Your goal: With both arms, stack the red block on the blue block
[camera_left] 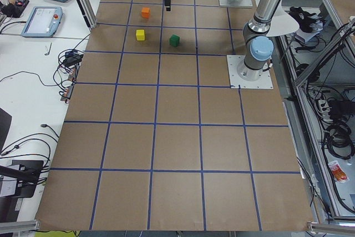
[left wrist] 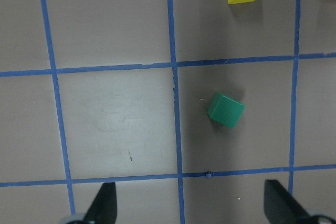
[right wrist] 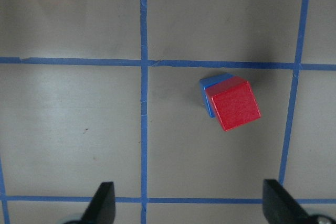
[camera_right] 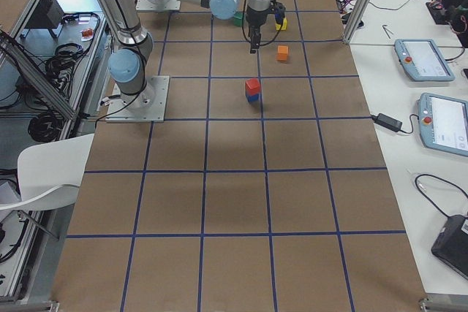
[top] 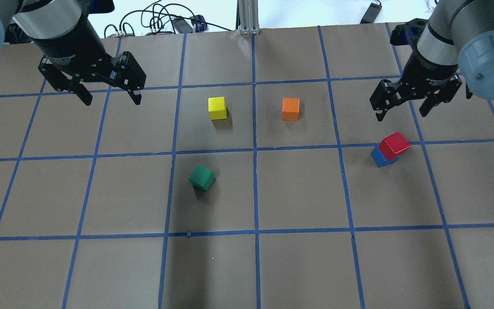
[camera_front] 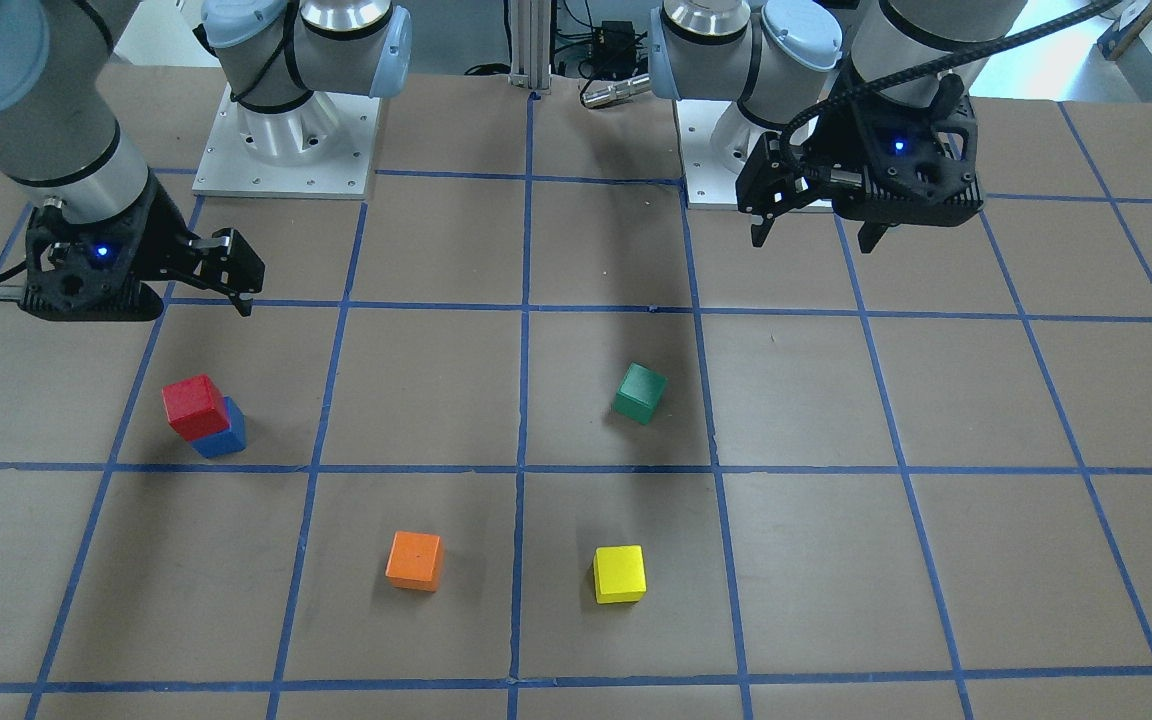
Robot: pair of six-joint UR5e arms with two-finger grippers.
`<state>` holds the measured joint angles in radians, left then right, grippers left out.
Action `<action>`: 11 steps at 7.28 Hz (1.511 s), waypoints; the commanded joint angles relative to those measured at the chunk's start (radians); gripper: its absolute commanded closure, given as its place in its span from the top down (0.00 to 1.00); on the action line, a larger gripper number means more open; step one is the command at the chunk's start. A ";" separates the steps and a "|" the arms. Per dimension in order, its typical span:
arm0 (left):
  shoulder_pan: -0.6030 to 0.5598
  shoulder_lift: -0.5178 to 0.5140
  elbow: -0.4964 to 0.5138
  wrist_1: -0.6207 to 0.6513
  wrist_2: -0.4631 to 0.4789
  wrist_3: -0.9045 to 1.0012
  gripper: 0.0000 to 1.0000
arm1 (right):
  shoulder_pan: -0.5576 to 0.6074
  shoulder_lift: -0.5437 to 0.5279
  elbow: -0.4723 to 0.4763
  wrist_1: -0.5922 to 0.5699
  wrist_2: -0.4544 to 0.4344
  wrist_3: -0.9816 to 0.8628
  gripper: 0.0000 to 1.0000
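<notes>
The red block (top: 395, 143) sits on top of the blue block (top: 380, 159), turned a little and offset from it, on the table's right side. The stack also shows in the front view, with the red block (camera_front: 193, 405) on the blue block (camera_front: 226, 435), and in the right wrist view, with the red block (right wrist: 235, 103) on the blue block (right wrist: 211, 85). My right gripper (top: 400, 113) is open and empty, raised above and just beyond the stack. My left gripper (top: 113, 101) is open and empty, raised over the far left of the table.
A green cube (top: 202, 177) lies left of centre. A yellow cube (top: 217, 107) and an orange cube (top: 290, 108) lie farther out near the middle. The table is brown paper with a blue tape grid (top: 254, 150).
</notes>
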<state>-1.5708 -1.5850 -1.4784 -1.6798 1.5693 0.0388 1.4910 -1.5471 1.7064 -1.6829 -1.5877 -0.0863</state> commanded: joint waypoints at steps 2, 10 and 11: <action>0.000 0.005 -0.002 0.000 0.000 0.001 1.00 | 0.057 -0.008 0.002 -0.003 -0.011 0.149 1.00; 0.000 0.002 0.000 0.002 0.000 0.001 1.00 | 0.049 -0.067 -0.007 0.042 0.003 0.109 1.00; 0.000 0.000 0.000 0.002 0.002 0.001 1.00 | 0.049 -0.067 -0.007 0.038 0.003 0.091 1.00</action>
<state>-1.5708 -1.5835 -1.4782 -1.6782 1.5696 0.0399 1.5399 -1.6114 1.7002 -1.6427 -1.5852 0.0208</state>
